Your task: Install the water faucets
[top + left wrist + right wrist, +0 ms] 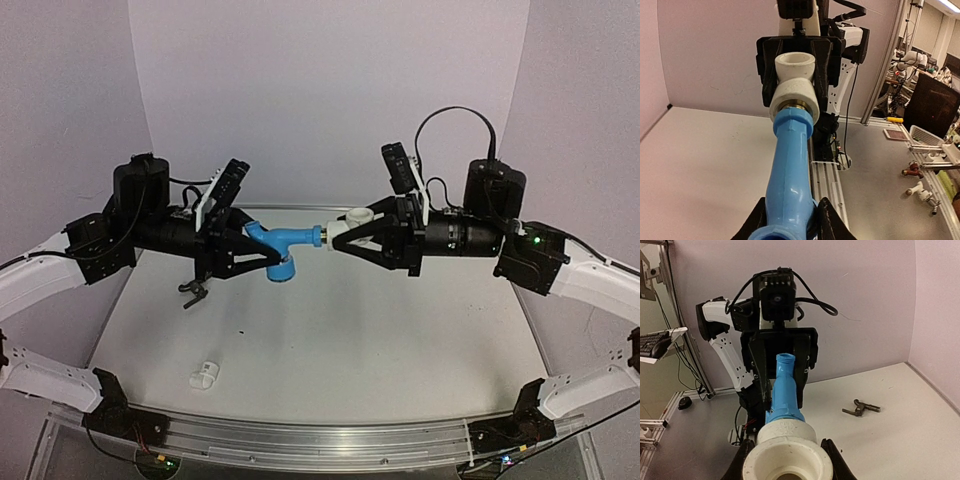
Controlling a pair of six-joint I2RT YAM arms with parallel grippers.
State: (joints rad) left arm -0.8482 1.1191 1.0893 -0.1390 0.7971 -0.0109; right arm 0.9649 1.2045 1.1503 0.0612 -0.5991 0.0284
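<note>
The blue water faucet point(285, 240) hangs in mid-air between my two arms, above the table. My left gripper point(270, 252) is shut on its curved body, and the ribbed knob points down. Its stem end sits in a white pipe fitting point(352, 222), and my right gripper point(336, 236) is shut on that fitting. In the left wrist view the faucet point(790, 175) runs from my left gripper point(790, 222) up to the fitting point(795, 87). In the right wrist view the fitting point(787, 452) fills my right gripper point(787, 462), with the faucet point(784, 390) beyond it.
A second white fitting point(203, 375) lies on the table near the front left. A small dark metal tap point(194, 292) lies on the table under my left gripper and also shows as the dark tap point(860, 410). An aluminium rail point(330, 440) runs along the near edge.
</note>
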